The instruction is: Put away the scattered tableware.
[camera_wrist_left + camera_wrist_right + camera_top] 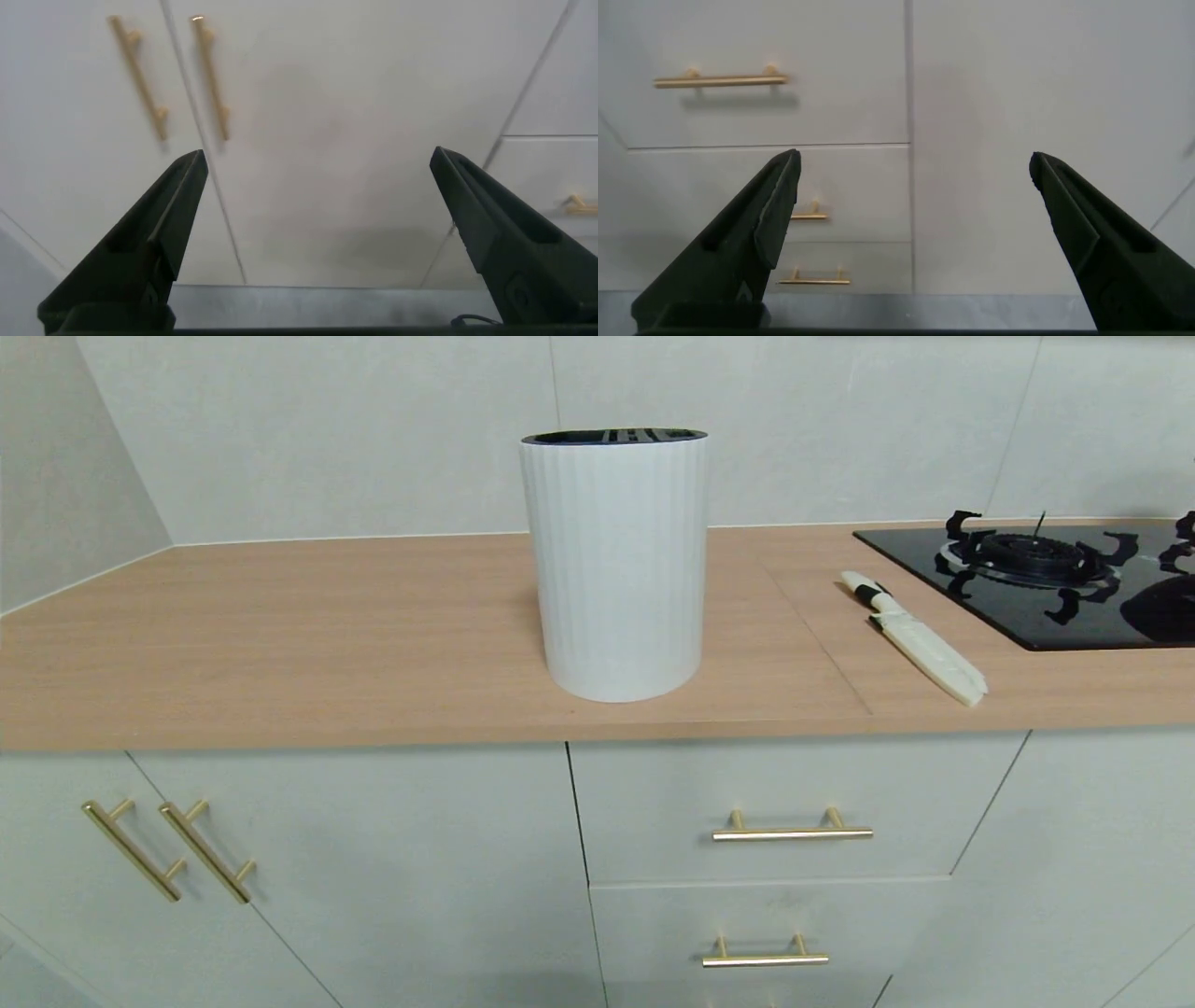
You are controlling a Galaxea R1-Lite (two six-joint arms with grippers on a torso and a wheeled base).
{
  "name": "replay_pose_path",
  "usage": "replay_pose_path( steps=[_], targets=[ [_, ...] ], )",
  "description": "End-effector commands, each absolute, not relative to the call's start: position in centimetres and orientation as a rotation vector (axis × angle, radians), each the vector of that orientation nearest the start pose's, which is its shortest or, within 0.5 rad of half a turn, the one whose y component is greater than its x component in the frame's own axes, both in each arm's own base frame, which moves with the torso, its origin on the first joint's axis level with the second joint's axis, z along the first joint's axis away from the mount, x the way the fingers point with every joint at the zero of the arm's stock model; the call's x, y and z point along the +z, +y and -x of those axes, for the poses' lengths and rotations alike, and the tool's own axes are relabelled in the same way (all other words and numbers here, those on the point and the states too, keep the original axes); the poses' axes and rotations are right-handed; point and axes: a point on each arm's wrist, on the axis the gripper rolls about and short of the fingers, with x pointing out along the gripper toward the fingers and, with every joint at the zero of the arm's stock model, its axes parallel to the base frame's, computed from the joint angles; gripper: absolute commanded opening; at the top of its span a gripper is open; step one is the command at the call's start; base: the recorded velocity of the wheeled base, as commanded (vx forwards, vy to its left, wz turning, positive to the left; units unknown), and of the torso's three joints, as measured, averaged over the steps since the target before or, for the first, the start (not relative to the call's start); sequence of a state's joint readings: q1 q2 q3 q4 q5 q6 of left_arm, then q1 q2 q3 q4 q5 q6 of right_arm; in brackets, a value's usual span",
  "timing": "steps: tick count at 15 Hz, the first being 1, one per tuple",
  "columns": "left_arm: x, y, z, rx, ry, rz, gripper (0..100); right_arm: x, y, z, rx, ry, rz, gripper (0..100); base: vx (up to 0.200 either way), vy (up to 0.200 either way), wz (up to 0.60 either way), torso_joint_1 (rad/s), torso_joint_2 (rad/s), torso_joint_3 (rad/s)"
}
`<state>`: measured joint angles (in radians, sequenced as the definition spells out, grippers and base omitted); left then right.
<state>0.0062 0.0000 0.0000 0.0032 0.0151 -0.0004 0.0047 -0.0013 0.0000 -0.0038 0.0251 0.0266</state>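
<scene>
Above right claw (913,157), knife (920,639) on countertop (280,635)

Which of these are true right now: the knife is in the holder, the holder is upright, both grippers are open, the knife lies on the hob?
1. The knife is in the knife holder. False: it lies flat on the countertop, to the holder's right.
2. The knife holder stands upright. True.
3. The left gripper and right gripper are both open and empty. True.
4. The knife lies on the gas hob. False: it lies beside it, on the wood.
</scene>
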Motion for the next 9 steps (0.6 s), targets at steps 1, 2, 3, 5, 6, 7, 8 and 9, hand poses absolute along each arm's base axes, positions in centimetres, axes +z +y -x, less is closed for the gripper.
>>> replay_pose_path(
  steps=[1,2,3,5,6,7,8,9],
  targets=[
    [7.52,0.02,2.28,0.021,0.003,0.002,100,7.60,0.05,2.28,0.031,-0.004,-0.026,100,0.000,0.000,0.00,0.000,0.00,0.000],
    [7.52,0.02,2.28,0.021,0.003,0.002,100,7.60,0.05,2.28,0.031,-0.004,-0.026,100,0.000,0.000,0.00,0.000,0.00,0.000],
    [7.52,0.02,2.28,0.021,0.003,0.002,100,7.60,0.05,2.28,0.031,-0.004,-0.026,100,0.000,0.000,0.00,0.000,0.00,0.000],
    [7.52,0.02,2.28,0.021,0.003,0.002,100,7.60,0.05,2.28,0.031,-0.004,-0.026,100,0.000,0.000,0.00,0.000,0.00,0.000],
    [7.52,0.02,2.28,0.021,0.003,0.002,100,7.60,0.05,2.28,0.031,-0.004,-0.026,100,0.000,0.000,0.00,0.000,0.00,0.000],
    [7.52,0.02,2.28,0.021,0.003,0.002,100,7.60,0.05,2.28,0.031,-0.004,-0.026,100,0.200,0.000,0.00,-0.002,0.00,0.012],
    [7.52,0.02,2.28,0.021,0.003,0.002,100,7.60,0.05,2.28,0.031,-0.004,-0.026,100,0.200,0.000,0.00,0.002,0.00,0.007],
    [7.52,0.02,2.28,0.021,0.003,0.002,100,7.60,0.05,2.28,0.031,-0.004,-0.026,100,0.200,0.000,0.00,-0.002,-0.01,0.007]
  ],
)
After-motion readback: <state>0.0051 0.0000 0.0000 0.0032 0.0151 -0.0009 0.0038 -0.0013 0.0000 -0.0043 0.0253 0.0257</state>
